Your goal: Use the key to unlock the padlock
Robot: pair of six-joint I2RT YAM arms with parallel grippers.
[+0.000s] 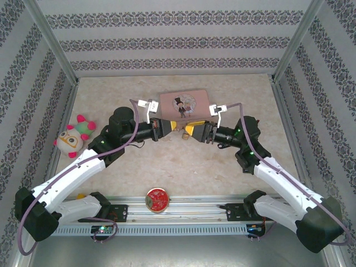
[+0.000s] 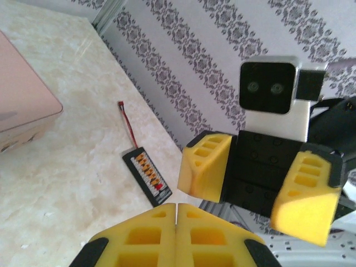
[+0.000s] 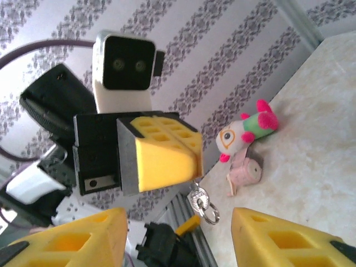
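My left gripper (image 1: 174, 130) (image 2: 177, 222) hangs above the middle of the table, shut on the key. In the right wrist view the silvery key (image 3: 200, 199) with its ring dangles from the left gripper's closed yellow fingertips. In the left wrist view the key is hidden between the pads. My right gripper (image 1: 189, 131) (image 3: 178, 245) faces the left gripper tip to tip. It is open, with the key hanging in front of its gap and touching neither finger. I cannot make out the padlock. A small tan speck (image 1: 181, 134) under the fingertips is too small to tell.
A pink tin box (image 1: 183, 104) lies just behind the grippers. A plush toy (image 1: 74, 137) (image 3: 245, 130) sits at the left wall. A round red tin (image 1: 157, 199) rests on the near rail. A black connector board (image 2: 147, 177) with a red wire lies by the right wall.
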